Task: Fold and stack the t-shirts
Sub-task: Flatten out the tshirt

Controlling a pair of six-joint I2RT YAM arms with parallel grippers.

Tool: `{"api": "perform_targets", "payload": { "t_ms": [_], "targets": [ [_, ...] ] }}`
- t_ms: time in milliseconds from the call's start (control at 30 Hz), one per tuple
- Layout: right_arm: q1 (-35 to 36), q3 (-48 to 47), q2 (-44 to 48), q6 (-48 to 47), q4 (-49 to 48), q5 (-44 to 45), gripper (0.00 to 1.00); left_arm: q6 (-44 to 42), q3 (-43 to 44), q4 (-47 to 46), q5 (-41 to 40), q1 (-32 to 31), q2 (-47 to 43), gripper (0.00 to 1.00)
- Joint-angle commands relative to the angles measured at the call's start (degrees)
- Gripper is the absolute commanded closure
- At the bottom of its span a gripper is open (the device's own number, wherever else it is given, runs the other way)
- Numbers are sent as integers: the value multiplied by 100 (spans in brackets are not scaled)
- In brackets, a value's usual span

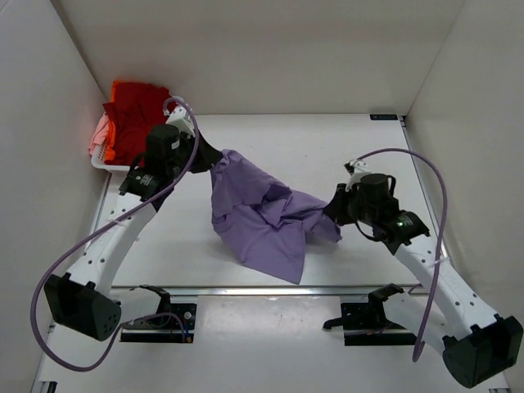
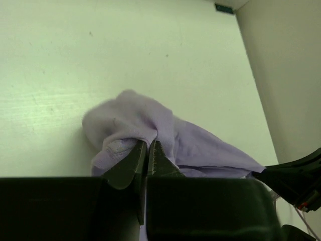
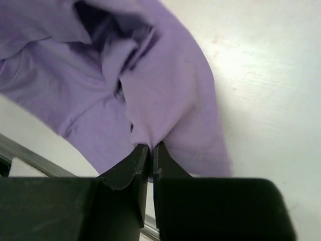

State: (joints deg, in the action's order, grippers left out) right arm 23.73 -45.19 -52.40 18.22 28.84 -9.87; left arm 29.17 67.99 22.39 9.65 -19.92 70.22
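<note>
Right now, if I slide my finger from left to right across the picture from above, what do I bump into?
First the pile of red, orange and pink t-shirts → left end effector → lavender t-shirt → right end effector.

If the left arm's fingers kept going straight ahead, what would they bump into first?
The lavender t-shirt, bunched right where the left fingers pinch it. Past that bunch, probably just the white table, though depth is hard to judge.
</note>
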Motion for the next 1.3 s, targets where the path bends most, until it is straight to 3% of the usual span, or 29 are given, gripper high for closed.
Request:
{"api": "perform_targets", "payload": {
  "t_ms": [0,267,400,500,567,767,867,900,933,1000,1033,1067,1133,1200,1267],
  "targets": [
    [-446,-429,406,-301,34,-393,98,-210,662,344,81,59,-473,100],
    [-1123,-1184,1459,-433,350,-217,100,-280,1392,828,63,524,-1492,100],
    [-2141,-1492,1838,-670,517,-647,100,-412,1946,1328,125,577,-1546,100],
    [-2959,-1712,2084,-829,772,-1044,90,-438,2184,1496,63,490,-1598,100],
    [-2734,-1695,2216,-715,729,-878,100,-430,2359,1549,54,533,-1677,100],
    [-3013,-1932,2612,-890,948,-569,99,-500,3053,1935,-86,393,-1669,100],
    [-2988,-2003,2700,-786,957,-587,74,-517,3229,2014,-139,322,-1765,100],
    [-3005,-2011,2726,-828,974,-560,92,-526,3317,2067,-165,279,-1748,100],
    [-3023,-2003,2727,-837,1079,-577,100,-587,3335,2085,-139,270,-1757,100],
    [-2997,-1906,2849,-872,1053,-481,98,-588,3327,2129,-148,208,-1766,100],
    [-2962,-1801,2910,-881,1019,-472,92,-562,3283,2138,-217,191,-1809,100],
    [-3005,-1687,2902,-925,1071,-533,100,-570,3213,2112,-192,199,-1844,100],
    [-3031,-1538,2920,-847,1036,-647,100,-544,3046,2059,-113,208,-1862,100],
    [-3075,-1239,2894,-776,931,-1138,100,-509,2853,1945,1,261,-1889,100],
    [-3128,-504,2754,-609,712,-2268,99,-421,2554,1839,124,331,-1959,100]
  ]
}}
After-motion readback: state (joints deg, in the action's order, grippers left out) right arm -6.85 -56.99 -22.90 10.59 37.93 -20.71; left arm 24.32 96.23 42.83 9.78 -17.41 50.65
